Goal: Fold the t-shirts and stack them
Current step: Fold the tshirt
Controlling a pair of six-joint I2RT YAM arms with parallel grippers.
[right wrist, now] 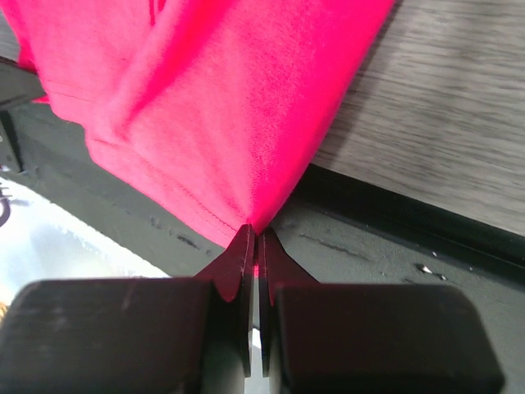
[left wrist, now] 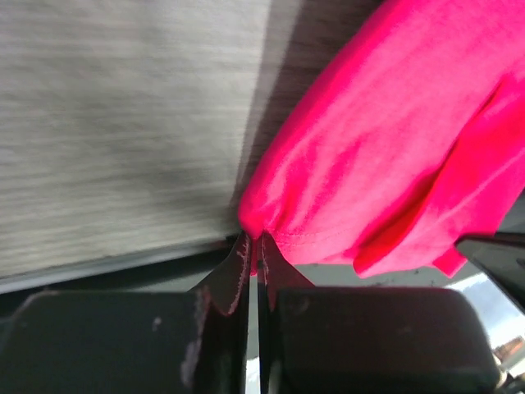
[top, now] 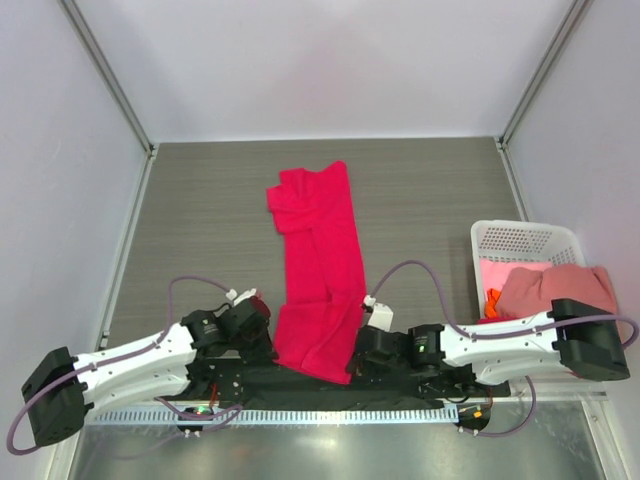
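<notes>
A bright crimson-red t-shirt [top: 320, 270] lies folded into a long strip down the middle of the table, its near end held over the front edge. My left gripper [top: 262, 330] is shut on the strip's near left corner, whose pinched cloth [left wrist: 344, 156] shows in the left wrist view. My right gripper [top: 357, 345] is shut on the near right corner, whose cloth [right wrist: 213, 107] shows in the right wrist view. A salmon-pink shirt [top: 555, 288] and a bit of orange cloth [top: 493, 300] sit in the basket.
A white perforated basket [top: 520, 240] stands at the right side of the table. A black rail [top: 300, 385] runs along the near edge under the arms. Grey walls with metal posts enclose the back and sides.
</notes>
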